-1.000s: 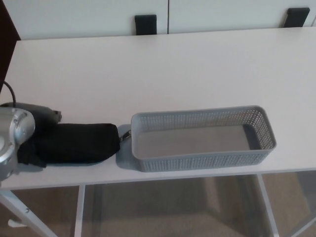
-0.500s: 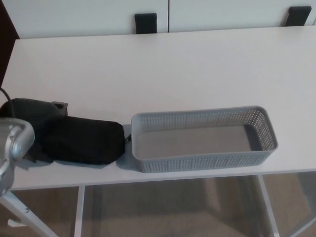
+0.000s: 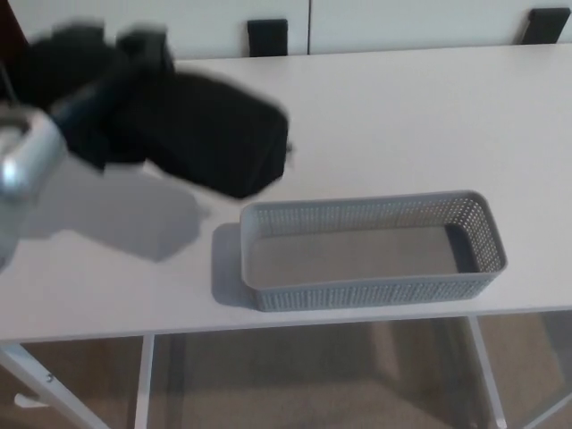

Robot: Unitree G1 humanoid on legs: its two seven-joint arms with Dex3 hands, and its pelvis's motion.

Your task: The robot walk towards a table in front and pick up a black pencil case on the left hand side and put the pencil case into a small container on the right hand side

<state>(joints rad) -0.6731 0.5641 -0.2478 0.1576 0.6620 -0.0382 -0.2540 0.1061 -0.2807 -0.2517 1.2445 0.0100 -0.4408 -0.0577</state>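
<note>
Soft, even indoor light, with strong motion blur at upper left.
The left robot hand [image 3: 85, 98] and the pencil case [image 3: 219, 134] are smeared; their diffuse shadow falls on the pale worktop [image 3: 402, 125]. The grey basket [image 3: 371, 290] stays sharp, with a faint shadow at its left.

An office or study room is suggested. A plain white worktop [image 3: 384, 116] on slim white legs is seen over beige carpet [image 3: 304, 375], with white cabinet fronts [image 3: 402, 18] behind it. A grey perforated desk-organiser basket [image 3: 371, 288] is set on the worktop, below and right of the fingers [image 3: 94, 134].
</note>
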